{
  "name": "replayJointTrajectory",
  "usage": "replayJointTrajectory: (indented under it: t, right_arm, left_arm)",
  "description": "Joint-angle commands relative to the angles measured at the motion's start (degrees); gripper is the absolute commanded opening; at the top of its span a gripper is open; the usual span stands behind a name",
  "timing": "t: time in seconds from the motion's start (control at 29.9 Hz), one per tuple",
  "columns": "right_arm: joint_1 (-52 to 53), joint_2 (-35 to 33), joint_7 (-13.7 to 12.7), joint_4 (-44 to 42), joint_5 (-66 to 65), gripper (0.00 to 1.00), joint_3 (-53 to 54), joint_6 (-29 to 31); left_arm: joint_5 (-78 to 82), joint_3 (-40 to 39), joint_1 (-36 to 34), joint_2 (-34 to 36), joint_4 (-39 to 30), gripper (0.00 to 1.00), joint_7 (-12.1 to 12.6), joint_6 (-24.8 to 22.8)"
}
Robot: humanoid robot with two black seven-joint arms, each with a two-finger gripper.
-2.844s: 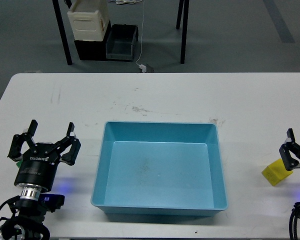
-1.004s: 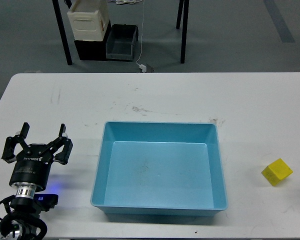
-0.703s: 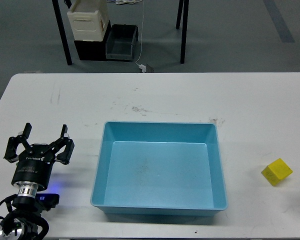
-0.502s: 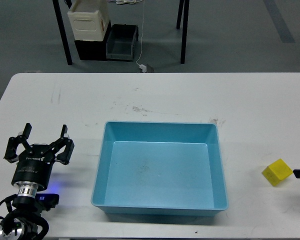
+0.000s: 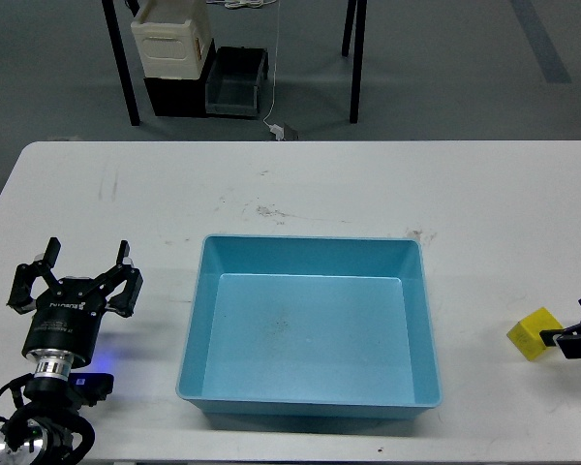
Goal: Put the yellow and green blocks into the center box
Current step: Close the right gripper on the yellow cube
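A yellow block (image 5: 534, 332) lies on the white table at the right, well apart from the light blue box (image 5: 310, 247) in the middle, which holds nothing. No green block is in view. My left gripper (image 5: 75, 281) is open and empty, standing over the table left of the box. My right gripper (image 5: 572, 323) comes in at the right edge, mostly cut off. Its two dark fingers stand apart, and the lower one reaches the yellow block's right side.
The white table (image 5: 300, 184) has faint scuff marks behind the box. Beyond its far edge, black table legs, a cream container (image 5: 170, 39) and a dark bin (image 5: 236, 82) stand on the grey floor.
My right gripper almost left the view, then came back in at the right edge and now reaches the yellow block's right side. My left gripper moved slightly left and down, still open.
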Motion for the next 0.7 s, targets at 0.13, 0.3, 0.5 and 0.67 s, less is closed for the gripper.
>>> replayJointTrajectory:
  t: [0.13,0.3,0.5,0.67]
  right_arm:
    - [2.68,3.39,0.01,-2.15,0.17,1.00,-3.73,0.00]
    - [2.68,4.62,0.01,-2.68,0.08,1.00,-3.82,0.00]
    - [2.59,6.82,0.01,-5.84,-0.01,1.00,-4.43,0.00]
    - [2.68,8.05,0.01,-6.99,0.08,0.99,-5.84,0.00]
  left_arm:
    - [0.00,-0.17,-0.01,0.00,0.18,1.00,0.00,0.01]
    - [0.00,-0.17,0.08,0.00,0.18,1.00,0.00,0.01]
    - [0.00,-0.26,0.08,0.00,0.35,1.00,0.00,0.01]
    - [0.00,-0.26,-0.01,0.00,0.62,1.00,0.00,0.01]
